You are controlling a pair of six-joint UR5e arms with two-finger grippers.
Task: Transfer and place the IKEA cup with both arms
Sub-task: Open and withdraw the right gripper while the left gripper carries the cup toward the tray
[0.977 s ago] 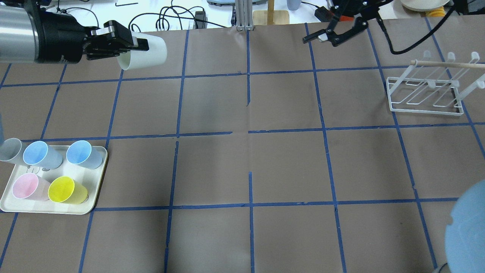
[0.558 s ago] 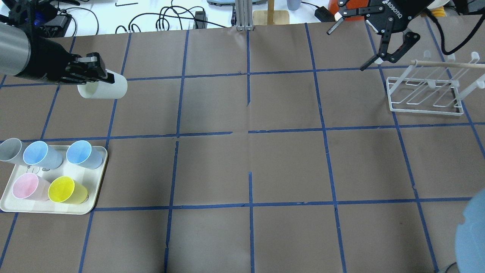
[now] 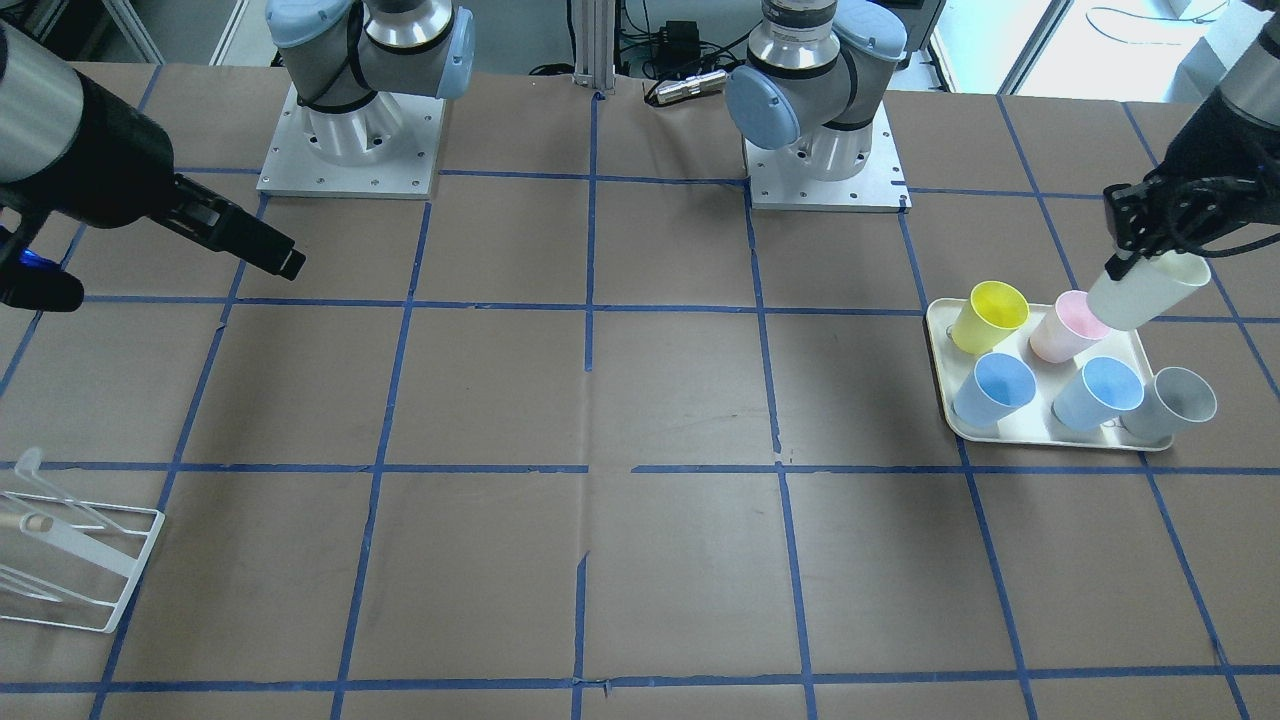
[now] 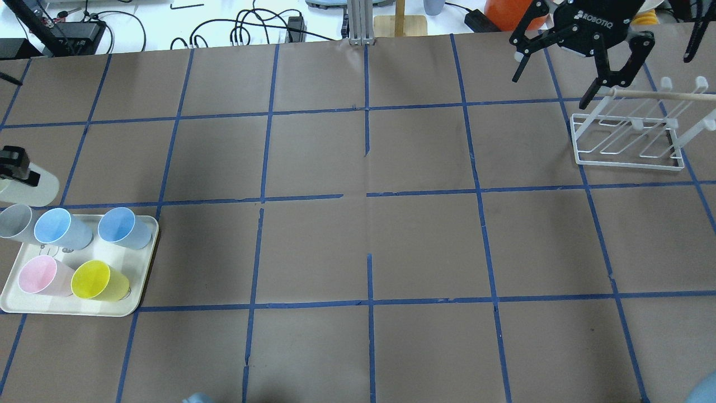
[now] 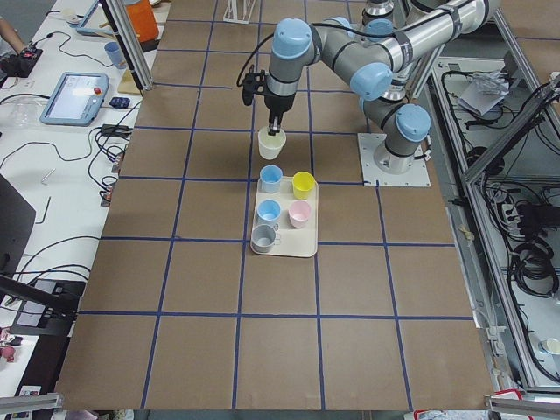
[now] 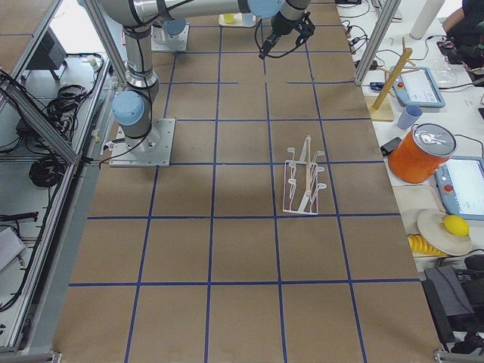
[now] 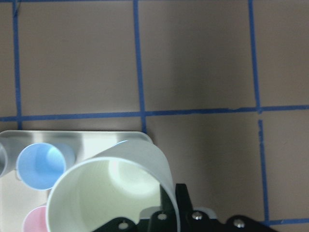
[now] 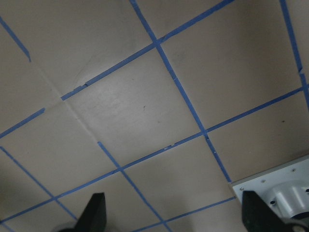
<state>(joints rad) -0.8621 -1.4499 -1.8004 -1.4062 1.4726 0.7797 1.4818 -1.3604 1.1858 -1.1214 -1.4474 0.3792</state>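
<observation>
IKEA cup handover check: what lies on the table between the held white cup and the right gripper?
Nothing: the overhead exterior view shows only bare taped table between IKEA cup and right gripper.

Site type: robotics lab, manipulation test cell.
Evidence:
- Right arm [image 3: 390, 40] and left arm [image 3: 810, 50], industrial jointed type, bolted through metal base plates [image 3: 300, 178] onto one tabletop [image 4: 425, 246].
- Tabletop papered brown, ruled into squares with blue tape grid [image 4: 425, 193].
- Aluminium extrusion post [image 4: 358, 22] at far edge; same profile frames cell sides.
- White side bench [image 5: 52, 175] carrying drawing boards [image 5: 74, 94], loose black cables [image 4: 246, 28], small electronics.
- Cable bundles [image 6: 53, 162] on floor beside frame.
- Operator [image 6: 463, 26] at bench.
</observation>
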